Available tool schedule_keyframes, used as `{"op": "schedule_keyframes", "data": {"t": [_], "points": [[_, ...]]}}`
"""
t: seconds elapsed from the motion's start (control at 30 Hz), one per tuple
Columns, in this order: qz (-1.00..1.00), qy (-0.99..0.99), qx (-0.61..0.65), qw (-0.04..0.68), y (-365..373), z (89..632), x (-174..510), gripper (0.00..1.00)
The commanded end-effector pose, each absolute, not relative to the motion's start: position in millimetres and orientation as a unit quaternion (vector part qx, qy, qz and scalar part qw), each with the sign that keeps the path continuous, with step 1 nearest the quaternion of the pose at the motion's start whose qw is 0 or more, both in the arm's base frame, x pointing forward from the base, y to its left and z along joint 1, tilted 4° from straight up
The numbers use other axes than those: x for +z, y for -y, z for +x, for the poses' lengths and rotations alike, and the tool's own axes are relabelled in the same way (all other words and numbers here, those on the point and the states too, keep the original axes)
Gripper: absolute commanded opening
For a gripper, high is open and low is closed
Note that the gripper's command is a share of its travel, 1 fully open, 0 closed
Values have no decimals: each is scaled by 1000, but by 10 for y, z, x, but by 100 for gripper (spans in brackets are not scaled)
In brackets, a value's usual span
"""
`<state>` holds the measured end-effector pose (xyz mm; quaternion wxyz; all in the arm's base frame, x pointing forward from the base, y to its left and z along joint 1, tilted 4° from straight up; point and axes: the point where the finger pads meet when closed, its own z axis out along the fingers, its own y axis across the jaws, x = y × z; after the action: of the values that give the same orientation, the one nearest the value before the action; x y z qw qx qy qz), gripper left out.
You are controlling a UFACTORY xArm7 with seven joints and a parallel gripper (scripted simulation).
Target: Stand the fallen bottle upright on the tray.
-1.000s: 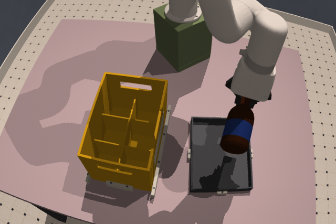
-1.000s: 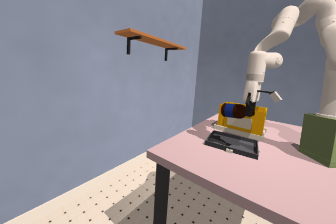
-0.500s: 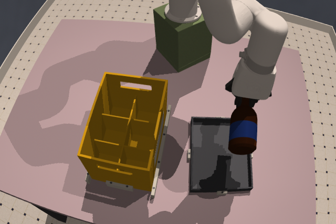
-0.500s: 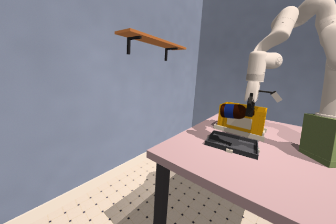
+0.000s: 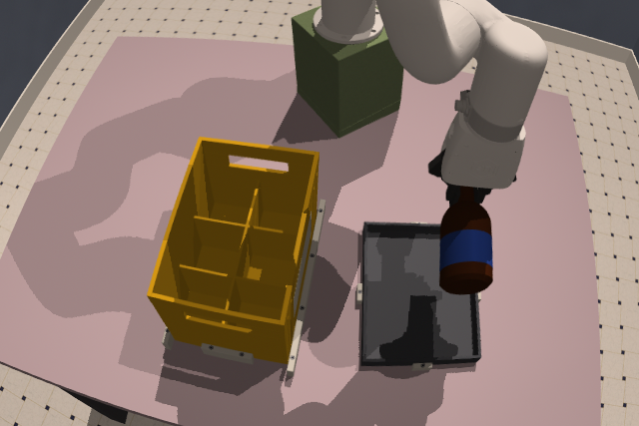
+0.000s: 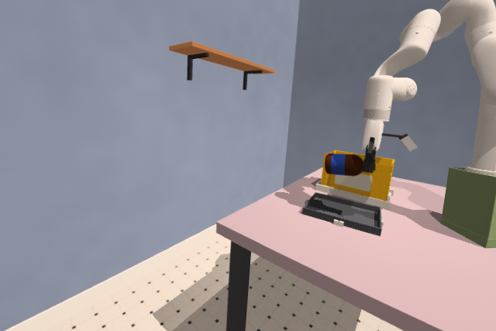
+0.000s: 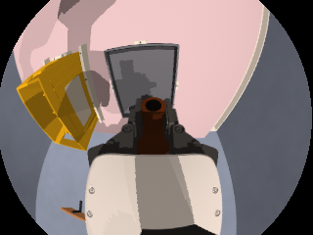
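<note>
Bottle (image 5: 465, 250) is brown with a plain blue band around it, and no words can be read on it. It lies sideways in the air above the dark tray (image 5: 368, 307), near the tray's right rim. The pincer (image 5: 465, 196) is clamped on the bottle's neck. The tray sits near the front edge of the pink bench (image 5: 536, 307). Beside it stands a yellow crate (image 5: 170, 256) with dividers inside. A green block (image 5: 355, 86) holds the arm near the back edge.

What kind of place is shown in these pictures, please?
Probably a plain test room for a robot: a pink table carrying the arm's green pedestal, bare blue-grey walls with one wooden shelf, and a tiled floor.
</note>
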<state>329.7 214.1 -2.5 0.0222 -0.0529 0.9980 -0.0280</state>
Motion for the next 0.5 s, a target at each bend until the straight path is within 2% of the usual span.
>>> {"op": "schedule_keyframes", "data": {"t": [0.0, 0.47], "points": [[-53, -998, -27, 24, -2149, 3308, -15, 0], [-81, -996, -28, 23, -2149, 3308, -15, 0]]}}
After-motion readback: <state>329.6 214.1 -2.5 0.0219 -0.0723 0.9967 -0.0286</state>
